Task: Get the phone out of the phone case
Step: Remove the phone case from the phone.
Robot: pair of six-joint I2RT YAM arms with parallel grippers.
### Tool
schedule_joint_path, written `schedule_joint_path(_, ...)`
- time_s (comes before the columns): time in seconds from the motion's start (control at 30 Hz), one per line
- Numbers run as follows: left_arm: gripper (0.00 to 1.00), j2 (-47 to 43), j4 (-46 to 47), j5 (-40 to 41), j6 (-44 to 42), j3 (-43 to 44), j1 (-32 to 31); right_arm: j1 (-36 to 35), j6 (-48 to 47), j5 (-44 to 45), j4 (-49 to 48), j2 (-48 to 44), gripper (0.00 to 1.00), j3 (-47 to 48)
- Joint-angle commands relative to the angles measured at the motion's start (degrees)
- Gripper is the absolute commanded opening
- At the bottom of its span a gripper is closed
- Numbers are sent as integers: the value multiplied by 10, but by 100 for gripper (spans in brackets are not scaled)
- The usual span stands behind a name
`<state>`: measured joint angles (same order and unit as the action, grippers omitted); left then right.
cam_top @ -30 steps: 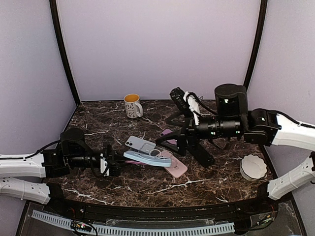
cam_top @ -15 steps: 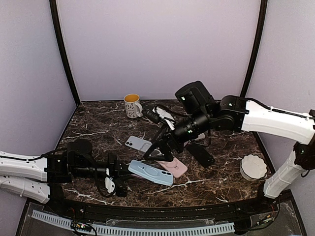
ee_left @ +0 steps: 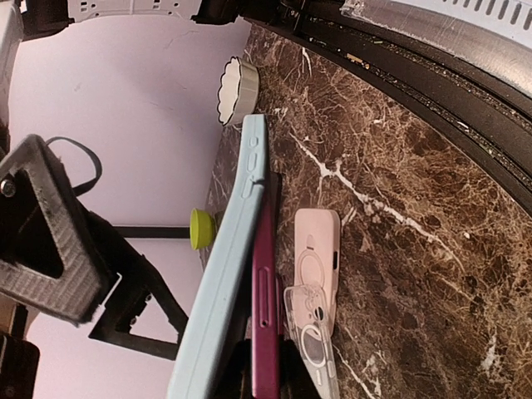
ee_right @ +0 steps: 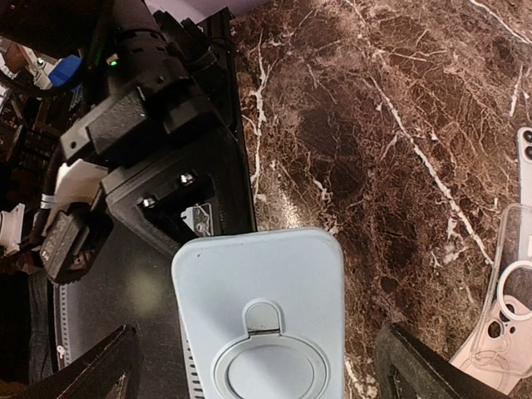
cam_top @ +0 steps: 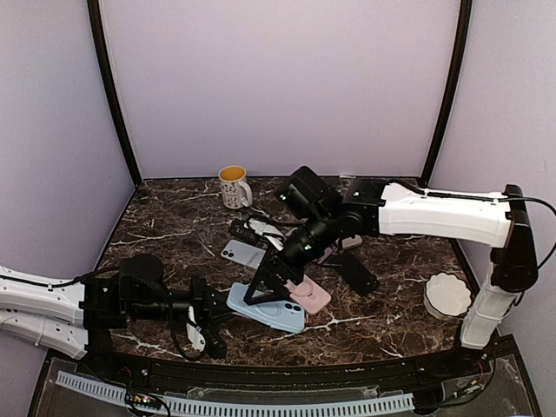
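Note:
The phone [ee_left: 266, 307] is magenta and shows edge-on in the left wrist view. Its light blue phone case [cam_top: 268, 307] [ee_left: 226, 274] stands slightly away from it along the near end. My left gripper [cam_top: 211, 318] [ee_left: 266, 378] is shut on the phone's end, raised near the table's front edge. My right gripper [cam_top: 274, 283] [ee_right: 258, 370] hangs open just above the case's ringed back [ee_right: 262, 316]. One of its fingers [ee_right: 91, 370] is on each side of the case, and neither touches it.
A pink case [cam_top: 314, 297] and a clear case [ee_left: 312, 353] lie just right of the blue one. Behind them lies another phone [cam_top: 242, 253]. A mug [cam_top: 233, 186] stands at the back and a white dish [cam_top: 446, 295] at the right. A black block [cam_top: 358, 273] lies near centre.
My right arm swung left and down from mid-table, open, to hover over the blue case. My left gripper drew the phone and case nearer the front edge.

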<state>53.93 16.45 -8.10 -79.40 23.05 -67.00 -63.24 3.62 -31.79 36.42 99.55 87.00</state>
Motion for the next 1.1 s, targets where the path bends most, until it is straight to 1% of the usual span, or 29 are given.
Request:
schedule_joint_path(0.0,0,-8,62,7,-18,-3,-6,-9,-33,-14,1,27,99,33)
schedule_joint_path(0.17,0,-6,64,8,-18,-4,-7,-15,-49,1,14,57,99,59)
schedule_joint_path(0.4,0,4,62,17,-7,1,-7,-27,-71,-19,23,70,99,65)
schedule_joint_path(0.43,0,5,63,20,-7,2,-7,-28,-75,-24,23,70,97,63)
schedule_joint_path(0.53,0,8,64,21,-6,1,-7,-29,-79,-23,21,74,87,58)
schedule_joint_path(0.6,0,8,64,22,-5,2,-7,-29,-80,-22,21,76,85,57)
schedule_joint_path(0.7,0,7,66,24,-6,2,-7,-29,-74,7,16,79,96,55)
schedule_joint_path(0.73,0,6,65,24,-6,1,-7,-29,-74,10,14,79,98,55)
schedule_joint_path(0.9,0,7,64,27,-6,1,-7,-30,-77,-5,16,82,98,57)
schedule_joint_path(1.0,0,6,64,26,-4,1,-7,-32,-77,-3,12,82,91,55)
schedule_joint_path(1.07,0,6,64,26,-4,1,-7,-32,-77,-7,12,82,83,55)
